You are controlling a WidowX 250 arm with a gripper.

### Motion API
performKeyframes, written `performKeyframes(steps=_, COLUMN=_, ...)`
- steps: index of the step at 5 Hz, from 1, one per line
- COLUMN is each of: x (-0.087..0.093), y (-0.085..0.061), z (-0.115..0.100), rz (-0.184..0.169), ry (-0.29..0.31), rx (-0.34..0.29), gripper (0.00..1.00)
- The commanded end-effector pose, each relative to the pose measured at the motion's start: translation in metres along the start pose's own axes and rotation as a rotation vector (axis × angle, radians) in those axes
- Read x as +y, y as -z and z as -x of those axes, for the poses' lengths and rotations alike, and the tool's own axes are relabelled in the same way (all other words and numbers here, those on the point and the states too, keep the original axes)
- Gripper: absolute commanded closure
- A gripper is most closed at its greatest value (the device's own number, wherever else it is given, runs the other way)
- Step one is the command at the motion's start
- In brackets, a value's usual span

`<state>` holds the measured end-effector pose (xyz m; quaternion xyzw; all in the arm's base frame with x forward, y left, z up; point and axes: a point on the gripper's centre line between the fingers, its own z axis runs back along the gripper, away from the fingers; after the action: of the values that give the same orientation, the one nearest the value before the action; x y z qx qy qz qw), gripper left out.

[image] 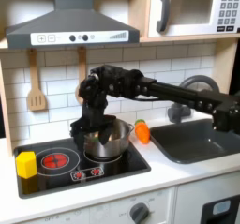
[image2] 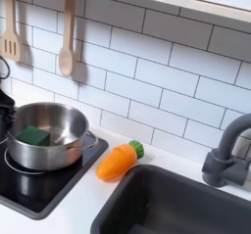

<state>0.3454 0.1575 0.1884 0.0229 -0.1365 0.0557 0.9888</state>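
This is a toy play kitchen. In the first exterior view a range hood (image: pixel 70 26) sits at 11 o'clock and a microwave (image: pixel 192 9) at 1 o'clock, over a black stovetop (image: pixel 56 162) with red burners. White tile backsplash (image2: pixel 167 76), hanging wooden utensils (image2: pixel 66 32), a dark sink (image2: pixel 181 204) and faucet (image2: pixel 227 155) show in the second exterior view.

arm (image: pixel 155 85) all black in the first exterior view, matte plastic look, chunky boxy segments joined by rounded joint housings, thicker block at the wrist, gripper (image: pixel 94 125) black too, a thin black cable under the forearm, no markings clear at this size
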Motion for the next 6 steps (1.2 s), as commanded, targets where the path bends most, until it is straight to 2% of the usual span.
performKeyframes(steps=1, x=-0.013, y=-0.006, z=-0.006, rz=0.008, ry=0.023, rx=-0.019, gripper=0.0)
performKeyframes(steps=2, x=-0.011, y=-0.011, z=-0.005, rz=0.006, ry=0.018, rx=-0.026, gripper=0.0)
performKeyframes(steps=3, x=-0.017, y=-0.007, z=-0.011, rz=0.018, ry=0.034, rx=-0.025, gripper=0.0)
performKeyframes(steps=4, x=-0.026, y=-0.012, z=-0.017, rz=0.029, ry=0.059, rx=-0.044, gripper=0.0)
performKeyframes(steps=6, x=-0.06, y=-0.012, z=-0.02, rz=0.062, ry=0.187, rx=-0.05, gripper=0.0)
